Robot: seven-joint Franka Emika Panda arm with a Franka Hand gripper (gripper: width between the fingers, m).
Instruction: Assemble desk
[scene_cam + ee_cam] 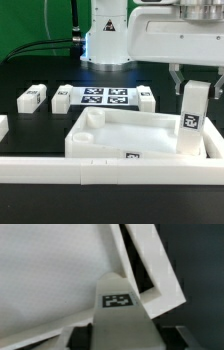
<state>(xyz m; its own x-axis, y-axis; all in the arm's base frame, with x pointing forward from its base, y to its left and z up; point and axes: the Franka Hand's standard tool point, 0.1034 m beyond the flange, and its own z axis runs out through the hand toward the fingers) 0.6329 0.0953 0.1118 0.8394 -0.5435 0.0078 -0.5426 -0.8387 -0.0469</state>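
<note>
Black table point(40, 130) below — the gripper point(196, 90), jaws partway closed, pinches the upright white leg point(193, 125) near its top, seemingly stiff, light and slick, at the desk top point(100, 148) corner.

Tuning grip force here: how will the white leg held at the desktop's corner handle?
The leg, a square white post, is probably stiff and light. Flat sides shouldn't roll, but tall and narrow, it may tip if released unseated. Smooth faces might slip in the gripper.
</note>
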